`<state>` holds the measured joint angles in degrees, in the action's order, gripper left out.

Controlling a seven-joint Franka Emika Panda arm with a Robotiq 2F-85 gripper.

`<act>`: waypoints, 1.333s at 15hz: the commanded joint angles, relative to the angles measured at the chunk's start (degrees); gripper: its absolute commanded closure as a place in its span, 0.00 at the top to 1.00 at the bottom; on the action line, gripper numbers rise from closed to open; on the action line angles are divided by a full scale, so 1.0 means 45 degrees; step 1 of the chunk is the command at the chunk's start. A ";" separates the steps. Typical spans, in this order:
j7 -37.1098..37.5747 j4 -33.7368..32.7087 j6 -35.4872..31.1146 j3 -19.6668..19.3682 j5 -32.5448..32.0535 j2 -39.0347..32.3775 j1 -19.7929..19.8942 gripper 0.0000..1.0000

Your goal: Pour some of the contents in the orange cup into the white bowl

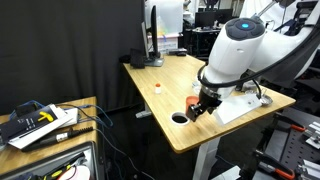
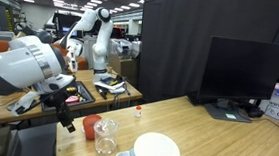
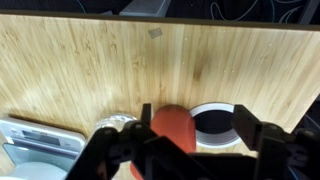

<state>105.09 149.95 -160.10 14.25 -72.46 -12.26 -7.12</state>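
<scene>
Wrist view: gripper [image 3: 194, 115] low over the desk [image 3: 100, 60], fingers wide apart beside the orange cup [image 3: 172, 130].

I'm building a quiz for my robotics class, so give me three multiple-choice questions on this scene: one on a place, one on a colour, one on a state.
1. Where does the orange cup stand? A on the floor; B on the wooden table beside the clear glass container; C on a shelf.
2. What colour is the shallow bowl? A blue; B black; C white.
3. How is the gripper? A open; B shut on the cup; C out of view.
Answers: B, it stands next to the glass in an exterior view; C, it shows plain white; A, the wrist view shows it spread wide.
</scene>
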 commanded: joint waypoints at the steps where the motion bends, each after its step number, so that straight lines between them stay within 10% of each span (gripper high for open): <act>1: 0.1393 0.0063 0.0206 -0.0294 -0.0965 0.0487 -0.0045 1.00; 19: 0.2118 -0.2104 0.0126 -0.1442 -0.1106 -0.1779 0.0056 1.00; 20: 0.2108 -0.2103 0.0156 -0.1448 -0.1100 -0.1815 0.0049 0.82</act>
<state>114.09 140.88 -158.86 8.00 -76.76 -19.87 -7.03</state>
